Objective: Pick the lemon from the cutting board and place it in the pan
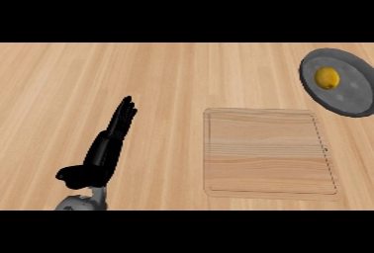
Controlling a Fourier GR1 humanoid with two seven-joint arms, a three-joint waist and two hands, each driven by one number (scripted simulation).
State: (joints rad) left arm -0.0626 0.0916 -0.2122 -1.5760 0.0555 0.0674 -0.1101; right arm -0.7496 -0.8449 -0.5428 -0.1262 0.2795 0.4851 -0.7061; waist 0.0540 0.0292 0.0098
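Lemon [327,78]: sits inside the pan [352,101], a little above and left of the pan's middle, near the view's upper right edge.
Lemon, form: small, oval, bright yellow, smooth skin.
Lemon vs. hand: well apart. The lemon lies far to the right of the left hand [101,159] and higher in the view.
Left hand: lower left of the view, black. Fingers [124,114] are straight and close together, pointing up and slightly right. The thumb juts left near the wrist. It holds nothing.
Forearm [76,202]: grey, only a short stub shows at the lower edge, under the hand.
Pan: round, dark grey, dull metal look, darker raised rim. It is cut by the view's right edge.
Cutting board [266,153]: pale wood, rectangular with rounded corners, a thin groove just inside its border, grain running side to side. It lies to the hand's right, below and left of the pan, not touching it.
Counter [146,74]: light wooden planks, fine grain running away from the viewer.
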